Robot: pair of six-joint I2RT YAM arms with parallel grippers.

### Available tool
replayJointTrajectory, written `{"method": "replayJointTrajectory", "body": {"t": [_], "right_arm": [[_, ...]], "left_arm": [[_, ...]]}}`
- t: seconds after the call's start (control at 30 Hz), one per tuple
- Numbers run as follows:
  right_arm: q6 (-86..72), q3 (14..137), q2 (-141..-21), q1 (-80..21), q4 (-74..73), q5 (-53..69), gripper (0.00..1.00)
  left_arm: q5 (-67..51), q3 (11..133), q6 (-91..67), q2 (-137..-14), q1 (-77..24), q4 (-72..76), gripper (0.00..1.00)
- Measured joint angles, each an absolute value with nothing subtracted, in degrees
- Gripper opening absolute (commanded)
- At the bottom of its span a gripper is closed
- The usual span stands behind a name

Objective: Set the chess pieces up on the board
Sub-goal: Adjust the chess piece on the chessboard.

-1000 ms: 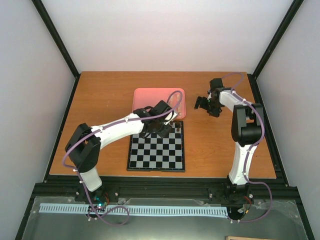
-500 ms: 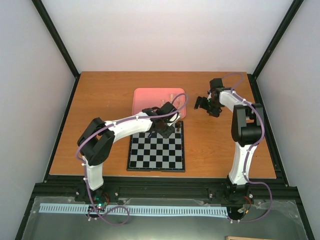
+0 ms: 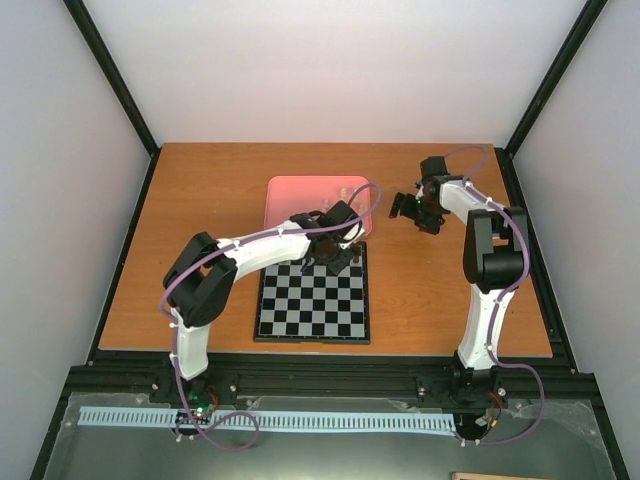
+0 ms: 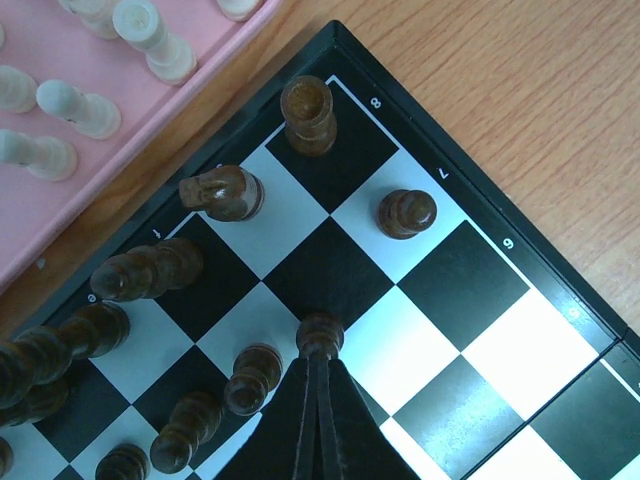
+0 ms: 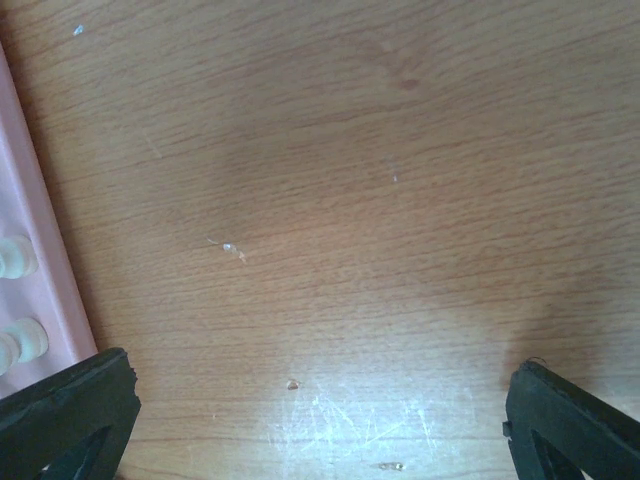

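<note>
My left end effector (image 4: 318, 365), clenched, tips against a dark pawn (image 4: 320, 333) at the board's (image 3: 312, 320) one-o'clock corner. It is likely light, smooth and tippy, best pinched at the neck. My right end effector (image 5: 320, 400) hangs released over the tabletop (image 5: 400, 150).

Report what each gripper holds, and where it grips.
Left gripper: a dark pawn, seemingly pinched below its head, its base showing beyond the fingertips. Right gripper: open, holding nothing.

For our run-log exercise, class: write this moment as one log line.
left gripper: shut on dark brown wooden pawn | over: black-and-silver chequered board | right gripper: open, above wooden table
</note>
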State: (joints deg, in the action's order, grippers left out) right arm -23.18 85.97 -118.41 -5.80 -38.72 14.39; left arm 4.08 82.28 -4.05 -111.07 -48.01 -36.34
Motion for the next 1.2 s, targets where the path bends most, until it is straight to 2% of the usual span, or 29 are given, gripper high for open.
{"method": "replayJointTrajectory", "body": {"t": [1.2], "right_arm": [[-22.8, 86.0, -118.4, -4.7, -38.7, 14.6, 1.00]], "left_arm": [[4.3, 86.5, -4.0, -115.4, -48.0, -36.7, 0.01]]}}
